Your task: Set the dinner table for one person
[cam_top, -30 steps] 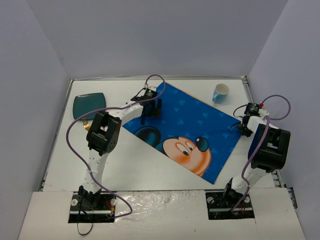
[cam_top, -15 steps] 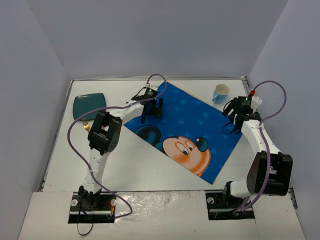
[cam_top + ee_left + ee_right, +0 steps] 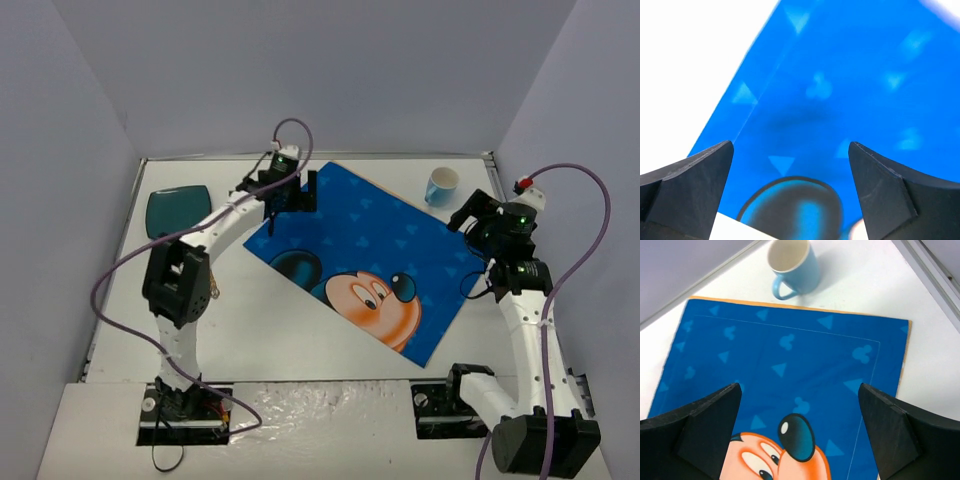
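Only the overhead view shows the plate [image 3: 178, 210], upper left on the white counter [image 3: 270, 335] filling mid-frame. My left gripper [image 3: 790, 150] and right gripper [image 3: 797, 390] gape wide, holding nothing, above the placemat [image 3: 780, 360].

The placemat [image 3: 380, 240] is matt cloth, the mug [image 3: 441, 186] glossy, dinner table [image 3: 270, 335] smooth.

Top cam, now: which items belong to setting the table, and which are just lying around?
Belongs to the job:
- table
- placemat
- plate
- mug

Just there:
- crinkled sheet between the arm bases
- walls
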